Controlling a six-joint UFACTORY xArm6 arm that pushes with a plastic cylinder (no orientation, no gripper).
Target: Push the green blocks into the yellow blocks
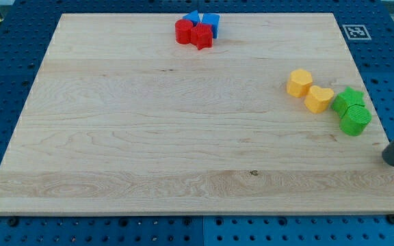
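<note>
Two yellow blocks sit at the view's right: a yellow hexagon [299, 83] and, just below right of it, a yellow heart-like block [318, 99]. A green star block [349, 99] touches the heart's right side. A green cylinder [355, 120] sits right below the star. My tip [392, 160] is the lower end of a dark rod entering from the view's right edge. It stands below and to the right of the green cylinder, a short gap apart from it.
At the view's top centre lies a tight cluster: a red cylinder [184, 31], a red star-like block [201, 36] and two blue blocks [211, 22] behind them. The wooden board [149, 137] lies on a blue pegboard; its right edge runs near my tip.
</note>
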